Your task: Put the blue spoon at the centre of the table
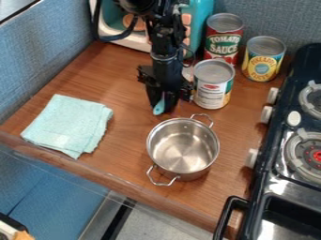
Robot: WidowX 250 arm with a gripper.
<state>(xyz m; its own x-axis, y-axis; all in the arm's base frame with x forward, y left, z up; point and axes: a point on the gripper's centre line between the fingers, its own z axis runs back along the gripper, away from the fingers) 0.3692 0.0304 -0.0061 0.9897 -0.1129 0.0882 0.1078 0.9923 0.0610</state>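
The black gripper [162,102] hangs down over the upper middle of the wooden table [128,136], left of the front can. Its fingers are shut on the blue spoon [159,107], and a light-blue end of it points down between them. The rest of the spoon is hidden by the gripper. Whether the spoon's lower end touches the wood, I cannot tell.
Just below the gripper stands a steel pot [183,146] with two handles. A folded light-blue cloth [69,124] lies at the left. Cans [213,86] stand at the upper right, a teal toy oven [199,28] behind, and a stove [288,140] along the right.
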